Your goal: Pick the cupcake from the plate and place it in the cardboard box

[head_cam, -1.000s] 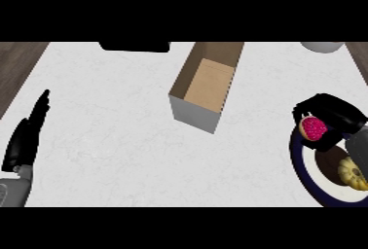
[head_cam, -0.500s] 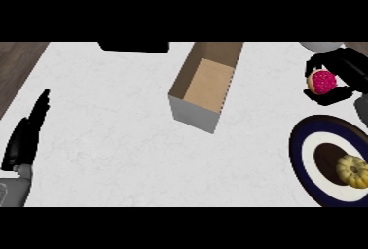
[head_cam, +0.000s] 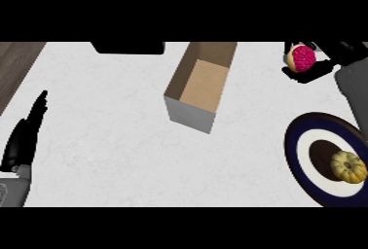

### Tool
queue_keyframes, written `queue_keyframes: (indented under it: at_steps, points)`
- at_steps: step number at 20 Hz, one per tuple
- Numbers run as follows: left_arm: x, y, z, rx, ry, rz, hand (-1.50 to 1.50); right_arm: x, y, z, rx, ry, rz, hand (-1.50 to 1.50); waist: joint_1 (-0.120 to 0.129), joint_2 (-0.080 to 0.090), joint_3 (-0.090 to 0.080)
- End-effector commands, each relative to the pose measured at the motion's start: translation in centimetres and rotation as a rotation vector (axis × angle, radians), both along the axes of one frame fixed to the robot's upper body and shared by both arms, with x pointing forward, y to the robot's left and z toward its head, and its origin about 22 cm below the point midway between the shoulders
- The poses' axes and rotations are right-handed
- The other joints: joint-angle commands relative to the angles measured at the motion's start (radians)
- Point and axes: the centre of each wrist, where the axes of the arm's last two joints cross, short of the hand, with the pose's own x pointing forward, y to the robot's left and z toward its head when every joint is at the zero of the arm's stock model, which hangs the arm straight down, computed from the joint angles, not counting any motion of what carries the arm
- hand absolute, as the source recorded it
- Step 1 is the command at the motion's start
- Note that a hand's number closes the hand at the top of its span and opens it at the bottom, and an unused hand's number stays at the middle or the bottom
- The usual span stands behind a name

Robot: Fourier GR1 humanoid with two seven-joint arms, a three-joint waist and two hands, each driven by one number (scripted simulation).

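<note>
Over the white counter, right robot hand grips cupcake; left rests open.

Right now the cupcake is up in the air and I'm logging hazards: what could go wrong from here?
1. The right hand holds the cupcake well to the right of the cardboard box, over bare counter; a slip here would likely land it outside.
2. The box opening is narrow, so the hand may clip its right wall on approach.
3. The fingers hide part of the cupcake, so its seating is hard to judge.
</note>
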Motion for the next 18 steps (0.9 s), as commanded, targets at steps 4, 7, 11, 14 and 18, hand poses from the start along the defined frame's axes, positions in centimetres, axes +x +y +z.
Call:
queue_keyframes:
  at_steps: [4,7,11,14,18]
  points:
    - [0.6,-0.4,-0.2,-0.016,-0.001,0.008,0.0,2.0,8.1,1.4,0.164,0.122,0.085,1.5,-0.013,-0.002,-0.001]
    - [-1.0,1.0,0.2,-0.015,0.004,0.019,0.0,2.7,9.6,3.4,0.182,0.153,0.069,1.5,0.002,-0.001,0.0]
    - [-0.3,0.3,-0.3,0.009,0.001,0.018,0.0,2.9,14.3,3.9,0.208,0.24,0.047,1.5,-0.005,-0.002,-0.001]
    - [-1.2,0.8,-0.3,-0.013,-0.023,-0.003,0.0,3.1,16.4,3.2,0.214,0.287,0.054,1.5,0.014,0.003,-0.001]
    - [-0.6,0.6,-0.2,0.002,0.0,-0.007,0.0,2.8,20.9,3.5,0.192,0.321,0.059,1.5,0.015,0.005,-0.001]
